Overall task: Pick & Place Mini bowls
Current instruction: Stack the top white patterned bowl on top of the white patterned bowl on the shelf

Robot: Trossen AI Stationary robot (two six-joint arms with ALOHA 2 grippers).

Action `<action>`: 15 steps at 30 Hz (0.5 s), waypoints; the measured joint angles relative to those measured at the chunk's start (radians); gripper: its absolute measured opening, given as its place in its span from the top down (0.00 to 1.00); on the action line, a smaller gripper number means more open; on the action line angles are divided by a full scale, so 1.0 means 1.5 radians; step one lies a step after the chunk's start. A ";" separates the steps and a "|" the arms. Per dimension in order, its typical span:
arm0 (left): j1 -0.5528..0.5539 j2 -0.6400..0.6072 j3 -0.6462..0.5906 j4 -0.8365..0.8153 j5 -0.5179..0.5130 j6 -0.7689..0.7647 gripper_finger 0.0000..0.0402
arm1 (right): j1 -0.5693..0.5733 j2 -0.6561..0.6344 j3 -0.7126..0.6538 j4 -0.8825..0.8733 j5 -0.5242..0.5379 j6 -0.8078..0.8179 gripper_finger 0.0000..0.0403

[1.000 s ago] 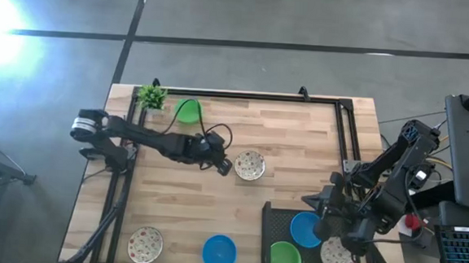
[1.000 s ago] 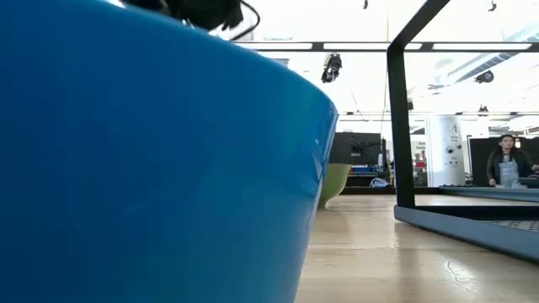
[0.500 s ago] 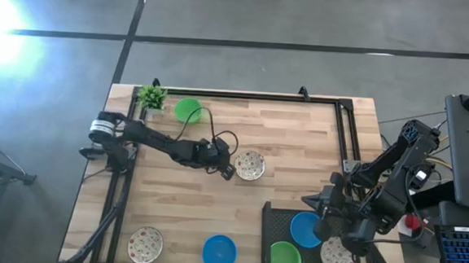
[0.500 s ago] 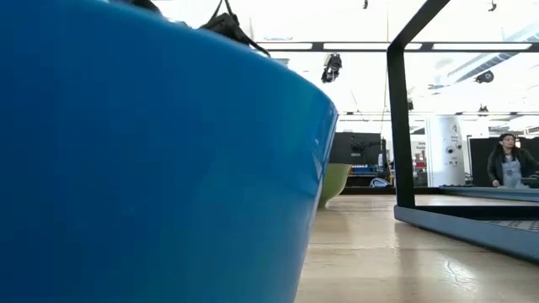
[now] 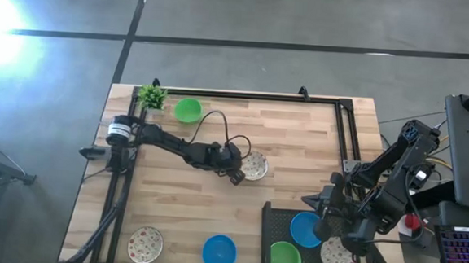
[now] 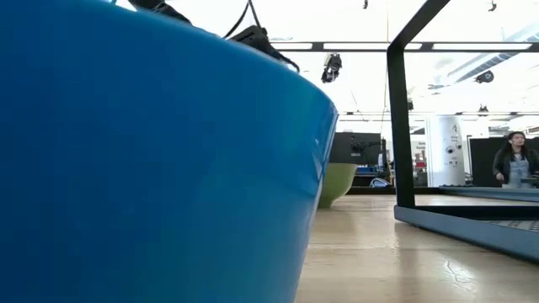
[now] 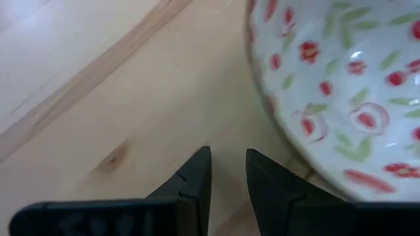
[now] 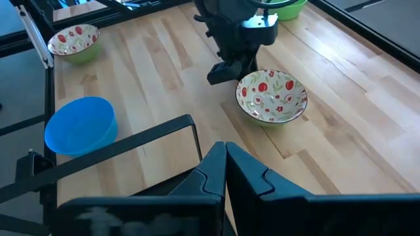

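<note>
A white speckled mini bowl (image 5: 255,167) (image 7: 341,85) (image 8: 272,96) stands on its base at the table's middle. My left gripper (image 5: 236,176) (image 7: 228,172) is low at that bowl's left rim, its fingers open by a narrow gap over bare wood. My right gripper (image 5: 327,215) (image 8: 225,157) is shut and waits above the black tray (image 5: 271,223), which holds a blue bowl (image 5: 305,229), a green bowl (image 5: 285,258) and a speckled bowl (image 5: 337,254). A green bowl (image 5: 188,110), a speckled bowl (image 5: 145,244) and a blue bowl (image 5: 220,252) (image 6: 126,168) stand loose on the table.
A small potted plant (image 5: 151,96) stands at the far left corner beside a black frame (image 5: 245,95) that runs along the far edge. The tray's raised rim (image 8: 131,141) lies between my right gripper and the table's middle. A person (image 6: 514,160) shows in the room behind.
My left arm has reached out, carrying its gripper toward the table's right edge and slightly toward the near edge, up to the middle speckled bowl's left rim. My right arm has kept still.
</note>
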 joint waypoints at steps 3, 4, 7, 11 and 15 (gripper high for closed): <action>0.000 0.018 0.023 0.009 0.004 0.016 0.78 | 0.000 0.000 0.000 -0.003 0.000 0.000 0.98; 0.000 0.025 0.030 0.003 0.004 0.019 0.78 | 0.000 0.000 0.000 -0.003 0.000 0.000 0.98; 0.000 0.045 0.054 0.011 0.010 0.023 0.78 | 0.000 0.000 0.000 -0.005 0.001 0.000 0.98; 0.000 0.073 0.084 0.016 0.006 0.032 0.78 | 0.000 0.000 -0.001 -0.005 0.010 0.000 0.98; 0.000 0.091 0.113 0.021 0.008 0.053 0.78 | -0.001 0.000 -0.002 -0.005 0.013 0.000 0.98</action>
